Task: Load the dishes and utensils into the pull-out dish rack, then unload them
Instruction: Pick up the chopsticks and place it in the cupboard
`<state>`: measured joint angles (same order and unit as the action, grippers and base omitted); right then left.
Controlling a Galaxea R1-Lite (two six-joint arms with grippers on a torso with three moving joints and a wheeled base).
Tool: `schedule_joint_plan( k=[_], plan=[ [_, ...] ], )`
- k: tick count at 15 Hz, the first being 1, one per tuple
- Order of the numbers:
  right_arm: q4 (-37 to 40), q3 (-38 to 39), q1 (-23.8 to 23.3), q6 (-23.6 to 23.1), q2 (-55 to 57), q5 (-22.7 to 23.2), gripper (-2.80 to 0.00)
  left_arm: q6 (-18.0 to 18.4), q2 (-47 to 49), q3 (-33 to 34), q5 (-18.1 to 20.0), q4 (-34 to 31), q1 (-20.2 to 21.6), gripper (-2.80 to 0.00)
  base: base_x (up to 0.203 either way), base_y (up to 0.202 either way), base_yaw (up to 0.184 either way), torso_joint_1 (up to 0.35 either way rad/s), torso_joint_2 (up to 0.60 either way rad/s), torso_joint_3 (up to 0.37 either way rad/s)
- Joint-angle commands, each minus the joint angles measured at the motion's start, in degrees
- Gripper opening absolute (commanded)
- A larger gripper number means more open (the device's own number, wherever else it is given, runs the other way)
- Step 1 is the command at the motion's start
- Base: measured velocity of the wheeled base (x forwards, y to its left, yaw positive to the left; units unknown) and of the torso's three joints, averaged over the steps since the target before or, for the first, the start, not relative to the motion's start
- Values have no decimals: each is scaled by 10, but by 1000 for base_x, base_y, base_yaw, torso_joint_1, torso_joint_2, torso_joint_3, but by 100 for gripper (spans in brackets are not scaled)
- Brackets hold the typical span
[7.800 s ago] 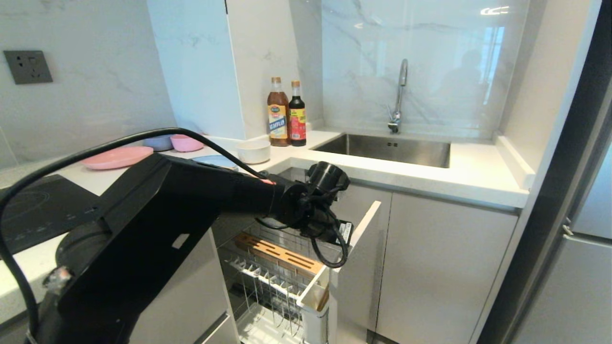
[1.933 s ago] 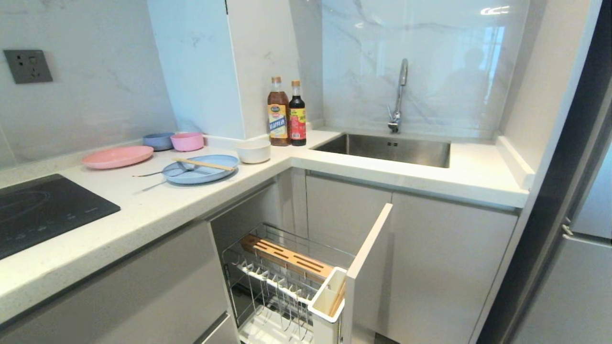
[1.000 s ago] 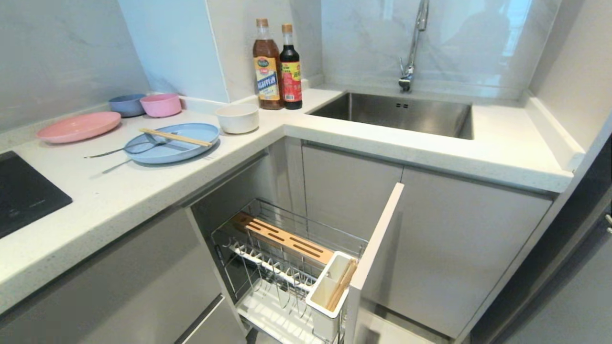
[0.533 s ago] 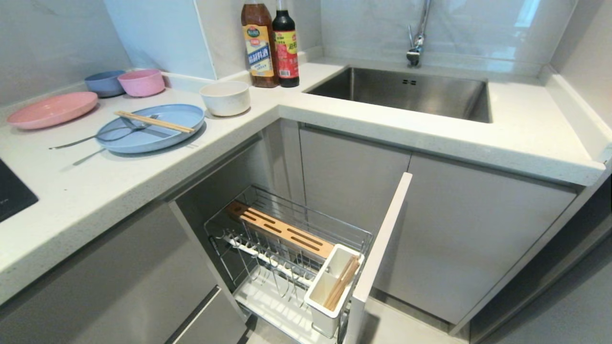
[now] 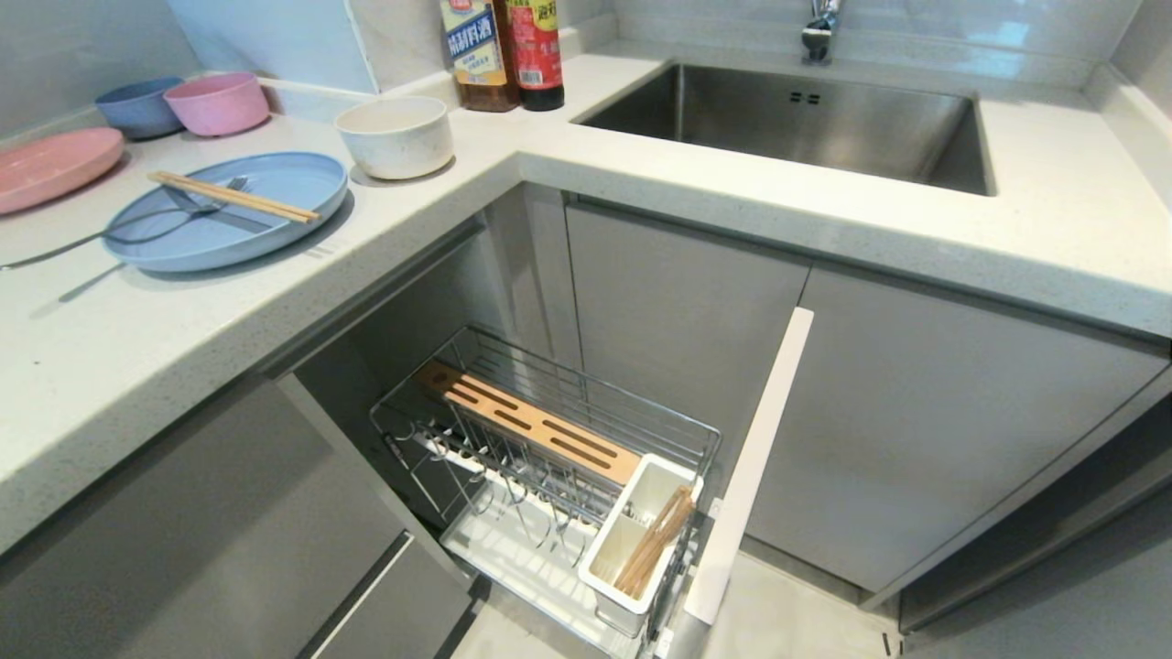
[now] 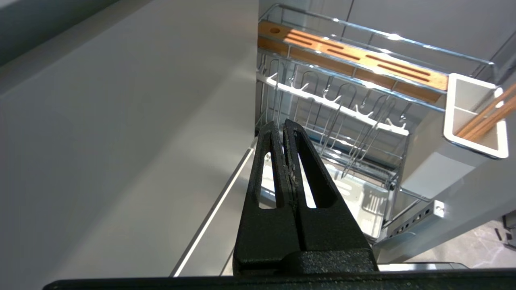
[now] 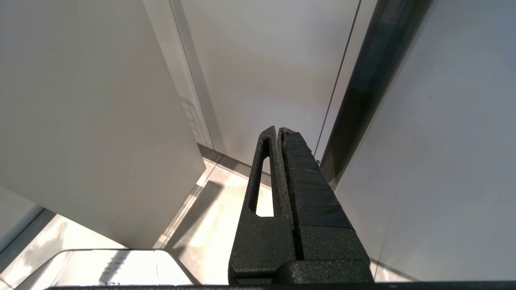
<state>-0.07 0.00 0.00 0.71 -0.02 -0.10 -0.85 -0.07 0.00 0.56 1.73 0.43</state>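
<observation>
Countertop [image 5: 229,311] holds plate [image 5: 229,215]; rack [image 5: 549,439] seemingly dishless; left pincer [image 6: 284,127], right pincer [image 7: 278,133] closed, empty.

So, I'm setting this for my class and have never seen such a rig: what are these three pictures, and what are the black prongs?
A two-armed robot took all three. The wide kitchen picture comes from its head camera; the others come from cameras on its wrists. The black prongs are the left end effector and right end effector, both shut and holding nothing, hanging low by the cabinets. On the pale stone counter lies a pale blue round plate carrying light-wood chopsticks and a grey metal fork, beside a cream-white bowl. Below, the chrome wire pull-out dish rack stands open; its white utensil cup holds more wooden sticks.
</observation>
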Motion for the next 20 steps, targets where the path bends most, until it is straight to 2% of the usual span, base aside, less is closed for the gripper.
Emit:
schedule_joint_plan(
  k=[1, 7, 9, 11, 13, 16, 18, 20],
  plan=[
    [0, 0, 0, 0, 0, 0, -280, 0, 0, 8, -3, 1, 0, -280, 0, 0, 0, 2, 7, -89],
    [0, 1, 0, 0, 0, 0, -280, 2, 0, 8, -4, 1, 0, -280, 0, 0, 0, 1, 0, -14],
    [0, 1, 0, 0, 0, 0, -280, 12, 0, 5, 9, 3, 0, -280, 0, 0, 0, 0, 0, 0],
    [0, 1, 0, 0, 0, 0, -280, 13, 0, -28, 31, 27, 0, -280, 0, 0, 0, 0, 0, 0],
    [0, 1, 0, 0, 0, 0, -280, 13, 1, -114, 75, 20, 0, -280, 0, 0, 0, 0, 0, 0],
    [0, 1, 0, 0, 0, 0, -280, 14, 31, -304, 152, -58, 1, -280, 0, 0, 0, 0, 0, 0],
    [0, 1, 0, 0, 0, 0, -280, 14, 96, -427, 183, -93, 3, -280, 0, 0, 0, 0, 0, 0],
    [0, 1, 0, 0, 0, 0, -280, 13, 213, -565, 197, -110, 8, -280, 0, 0, 0, 0, 0, 0]
  ],
)
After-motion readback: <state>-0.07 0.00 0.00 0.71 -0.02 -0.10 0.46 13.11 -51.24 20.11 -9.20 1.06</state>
